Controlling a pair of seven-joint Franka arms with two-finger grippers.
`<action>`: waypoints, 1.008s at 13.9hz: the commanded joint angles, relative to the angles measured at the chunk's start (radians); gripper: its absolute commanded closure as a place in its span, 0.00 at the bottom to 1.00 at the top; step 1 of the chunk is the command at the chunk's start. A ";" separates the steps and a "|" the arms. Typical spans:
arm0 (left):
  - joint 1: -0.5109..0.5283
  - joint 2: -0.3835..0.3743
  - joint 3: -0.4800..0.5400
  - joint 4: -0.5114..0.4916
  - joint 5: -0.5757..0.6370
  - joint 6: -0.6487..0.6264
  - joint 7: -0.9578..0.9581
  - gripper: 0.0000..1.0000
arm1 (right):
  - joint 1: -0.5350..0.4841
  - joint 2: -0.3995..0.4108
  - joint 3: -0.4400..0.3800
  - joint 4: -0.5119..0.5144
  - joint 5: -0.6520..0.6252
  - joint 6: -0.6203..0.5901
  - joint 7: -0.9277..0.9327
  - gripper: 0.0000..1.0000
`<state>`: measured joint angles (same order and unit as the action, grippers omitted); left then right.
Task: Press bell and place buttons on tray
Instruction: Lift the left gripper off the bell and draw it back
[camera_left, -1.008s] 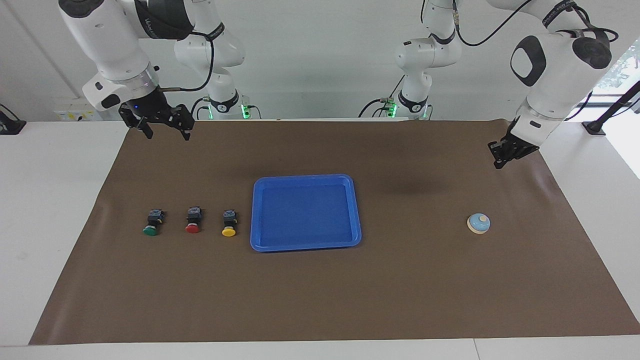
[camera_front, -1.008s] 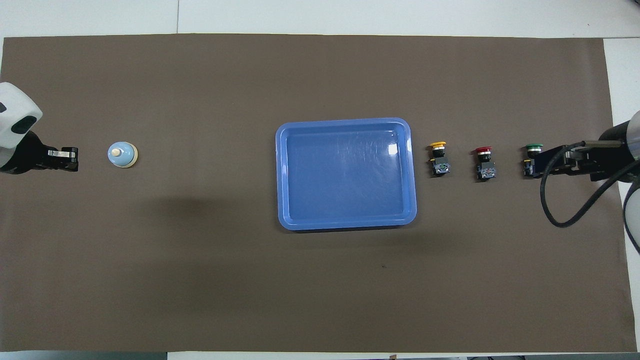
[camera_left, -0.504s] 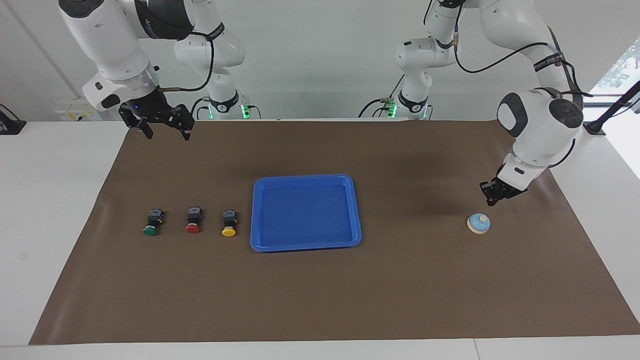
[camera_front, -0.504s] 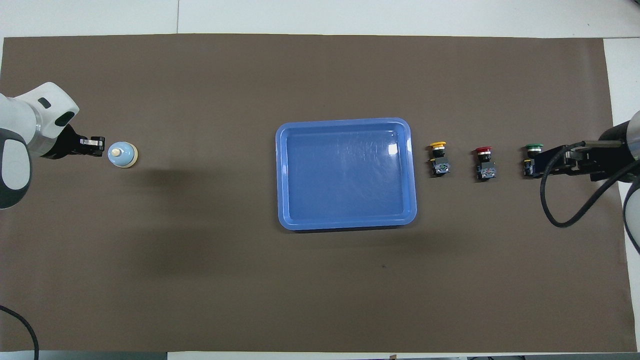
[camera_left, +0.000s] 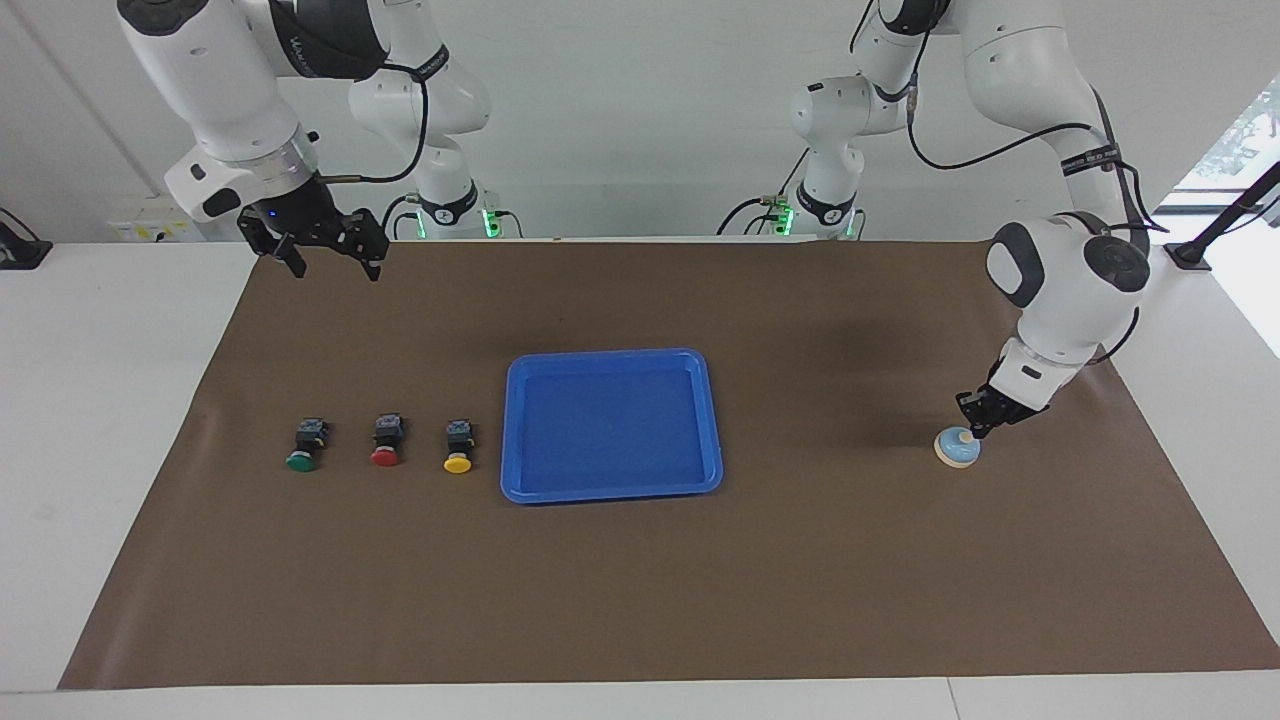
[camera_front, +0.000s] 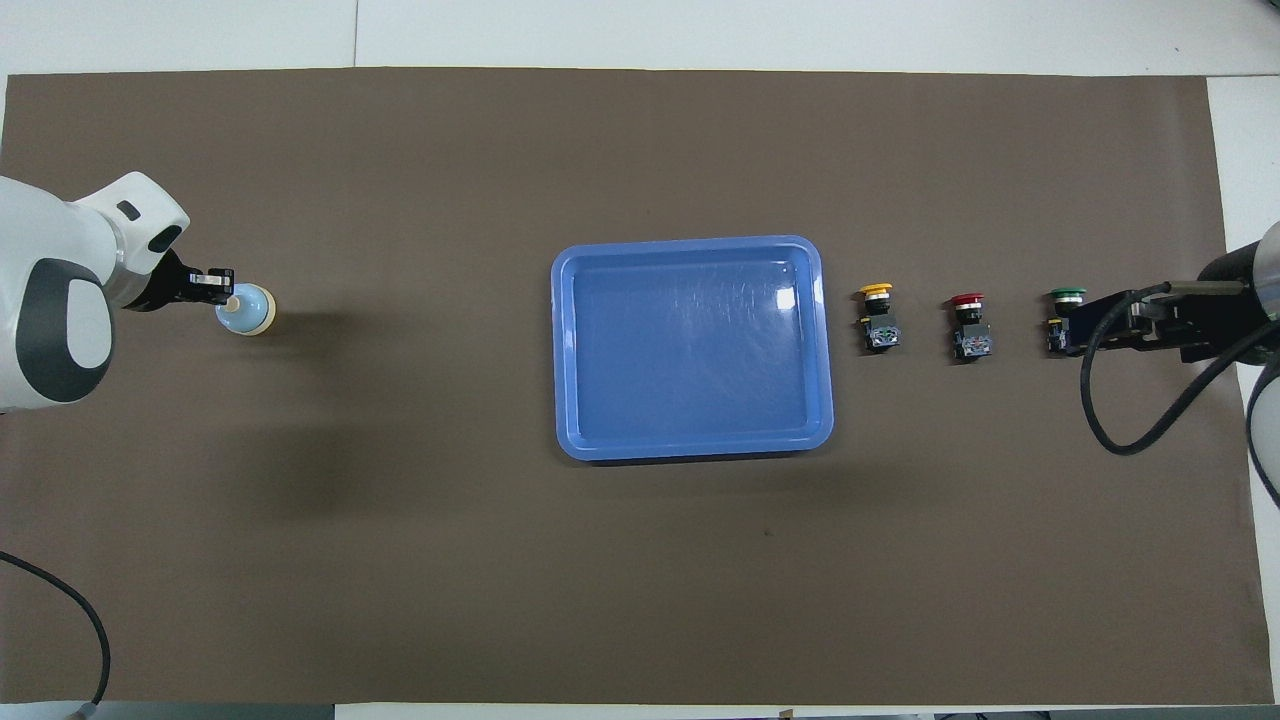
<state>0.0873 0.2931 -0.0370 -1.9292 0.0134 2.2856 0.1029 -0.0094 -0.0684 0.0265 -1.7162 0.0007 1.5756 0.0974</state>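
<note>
Left hand (camera_left: 972, 427) down on bell (camera_left: 958, 449) near left-arm edge of surface (camera_left: 640, 600), fingers shut; press underway, judging by contact. Right hand (camera_left: 325, 255) waits open, empty, over right-arm corner. Three buttons (camera_left: 385, 442) outside tray (camera_left: 610, 480) at centre; all placements remain.

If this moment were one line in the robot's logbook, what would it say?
left gripper: on bell | right gripper: waiting, raised | buttons: beside tray

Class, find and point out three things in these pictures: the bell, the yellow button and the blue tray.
bell (camera_left: 958, 451), facing view, on the light-blue dome.
yellow button (camera_left: 457, 463), facing view, on its round yellow cap.
blue tray (camera_front: 692, 450), overhead view, on the raised rim nearest the robots.
</note>
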 joint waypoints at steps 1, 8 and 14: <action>0.008 0.011 -0.004 -0.042 0.000 0.052 0.018 1.00 | -0.014 -0.004 0.012 0.007 -0.010 -0.017 0.002 0.00; -0.004 -0.052 -0.004 0.186 0.000 -0.358 0.012 1.00 | -0.014 -0.005 0.012 0.007 -0.010 -0.017 0.002 0.00; -0.035 -0.230 -0.014 0.269 0.000 -0.662 -0.014 0.00 | -0.014 -0.005 0.012 0.007 -0.010 -0.017 0.002 0.00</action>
<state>0.0664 0.1277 -0.0578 -1.6476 0.0133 1.6822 0.1019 -0.0094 -0.0689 0.0265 -1.7162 0.0007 1.5756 0.0974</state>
